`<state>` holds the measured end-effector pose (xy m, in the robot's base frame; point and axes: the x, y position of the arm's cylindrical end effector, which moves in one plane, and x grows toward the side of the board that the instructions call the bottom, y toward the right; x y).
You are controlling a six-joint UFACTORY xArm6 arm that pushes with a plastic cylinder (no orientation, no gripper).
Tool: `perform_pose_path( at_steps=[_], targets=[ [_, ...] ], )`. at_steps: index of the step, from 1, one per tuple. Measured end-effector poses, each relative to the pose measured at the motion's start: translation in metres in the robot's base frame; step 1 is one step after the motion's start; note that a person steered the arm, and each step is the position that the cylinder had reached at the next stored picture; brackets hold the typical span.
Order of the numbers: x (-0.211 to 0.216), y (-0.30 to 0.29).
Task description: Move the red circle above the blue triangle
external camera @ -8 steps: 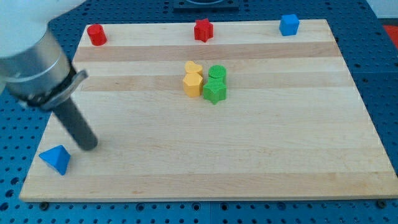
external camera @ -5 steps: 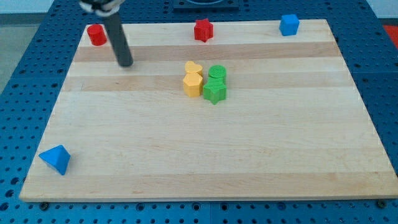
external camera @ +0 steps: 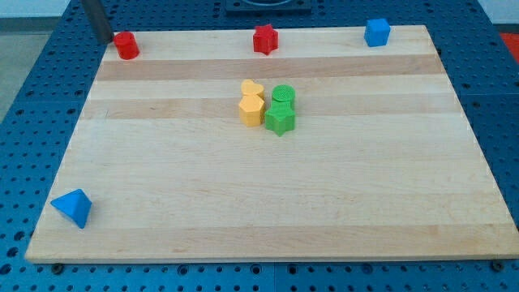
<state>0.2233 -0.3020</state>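
Note:
The red circle (external camera: 126, 45) sits at the top left corner of the wooden board (external camera: 268, 195). The blue triangle (external camera: 73, 208) lies at the board's bottom left corner, far below the red circle. My tip (external camera: 105, 37) is just off the board's top left corner, right beside the red circle on its left, close to or touching it. Only the lower part of the rod shows; the rest runs off the view's top.
A red star (external camera: 265, 39) sits at the top middle and a blue cube (external camera: 376, 32) at the top right. In the middle, a yellow heart (external camera: 252, 88) and yellow hexagon (external camera: 252, 109) stand against a green circle (external camera: 284, 96) and green star (external camera: 280, 119).
The rod swept from beside the blue triangle at the bottom left up to the right of the red circle, then over to its upper left. No block has moved.

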Motion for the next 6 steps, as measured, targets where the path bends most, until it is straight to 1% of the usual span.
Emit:
perform_pose_path(
  at_steps=[1,2,3,5,6],
  targets=[
    [-0.001,0.003],
    [-0.031,0.003],
    [-0.028,0.014],
    [0.04,0.025],
    [0.018,0.025]
  ],
)
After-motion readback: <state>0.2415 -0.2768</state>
